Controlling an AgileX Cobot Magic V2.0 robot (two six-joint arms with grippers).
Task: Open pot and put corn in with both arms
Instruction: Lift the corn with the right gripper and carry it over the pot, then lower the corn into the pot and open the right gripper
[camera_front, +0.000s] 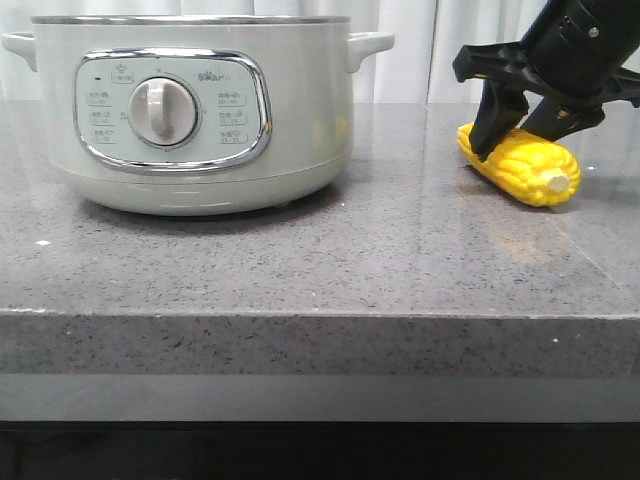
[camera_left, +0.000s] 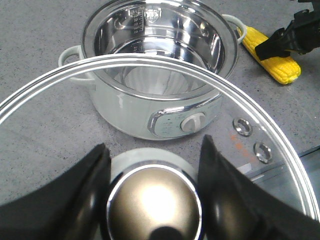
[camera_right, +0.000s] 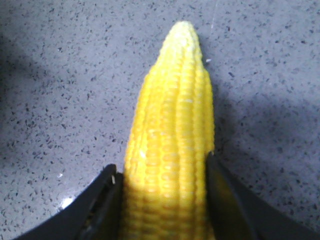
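pot (camera_front: 200, 110) control panel (camera_front: 172, 108): small logo above dial (camera_front: 164, 111), too blurred to read | mode labels around dial: illegible | inner bowl (camera_left: 159, 35) markings: illegible
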